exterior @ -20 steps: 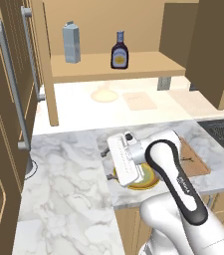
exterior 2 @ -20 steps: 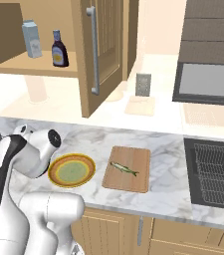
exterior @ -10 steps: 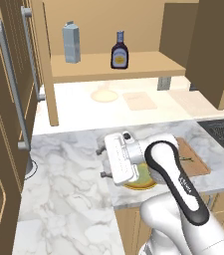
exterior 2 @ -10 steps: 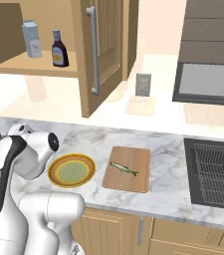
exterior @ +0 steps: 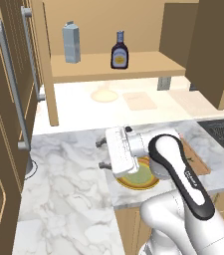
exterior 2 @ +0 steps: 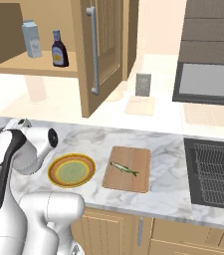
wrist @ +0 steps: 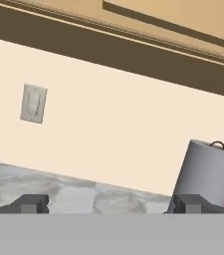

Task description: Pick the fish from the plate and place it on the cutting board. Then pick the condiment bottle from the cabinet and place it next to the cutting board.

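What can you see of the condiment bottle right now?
The condiment bottle is small and dark brown, with a narrow neck, a dark cap and a pale yellow label on its belly. It stands upright on the shelf of the open tan cabinet, apart from the grey-blue carton beside it. Nothing but the shelf touches it.

On the counter point(exterior 2: 168, 144): plate point(exterior 2: 71, 170) to the left, cutting board point(exterior 2: 127, 168) just beside it on the right, fish point(exterior 2: 124, 169) lying on the board, stovetop point(exterior 2: 214, 173) further right. Above and behind, on the cabinet point(exterior: 133, 64) shelf: condiment bottle point(exterior: 119, 51), with a carton point(exterior: 71, 43) to its left
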Controlling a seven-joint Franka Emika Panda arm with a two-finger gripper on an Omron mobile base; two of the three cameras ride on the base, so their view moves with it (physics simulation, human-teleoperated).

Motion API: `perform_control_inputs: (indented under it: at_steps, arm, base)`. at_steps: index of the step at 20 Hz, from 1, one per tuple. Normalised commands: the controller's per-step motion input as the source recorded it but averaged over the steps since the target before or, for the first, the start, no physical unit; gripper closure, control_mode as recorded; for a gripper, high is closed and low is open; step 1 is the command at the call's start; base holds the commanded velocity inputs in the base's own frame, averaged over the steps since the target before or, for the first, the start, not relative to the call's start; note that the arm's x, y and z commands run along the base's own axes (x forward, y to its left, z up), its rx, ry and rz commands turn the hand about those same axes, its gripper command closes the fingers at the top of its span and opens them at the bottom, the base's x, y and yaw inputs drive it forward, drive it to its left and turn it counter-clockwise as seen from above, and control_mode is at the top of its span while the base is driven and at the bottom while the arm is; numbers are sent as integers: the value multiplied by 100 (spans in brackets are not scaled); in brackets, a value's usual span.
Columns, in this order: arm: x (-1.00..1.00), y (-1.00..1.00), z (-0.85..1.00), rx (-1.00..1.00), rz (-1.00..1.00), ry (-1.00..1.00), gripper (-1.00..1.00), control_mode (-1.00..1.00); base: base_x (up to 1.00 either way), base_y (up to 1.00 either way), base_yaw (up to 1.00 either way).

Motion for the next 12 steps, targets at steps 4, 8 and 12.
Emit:
perform_control_inputs:
  at_steps: [4,8,12]
  arm:
    - [0,0,47,-2,0,8,-100,-100]
    - [0,0,47,-2,0,8,-100,-100]
    - [0,0,42,-2,0,5,-100,-100]
  base:
    - [0,0,0]
    - [0,0,0]
    - [0,0,0]
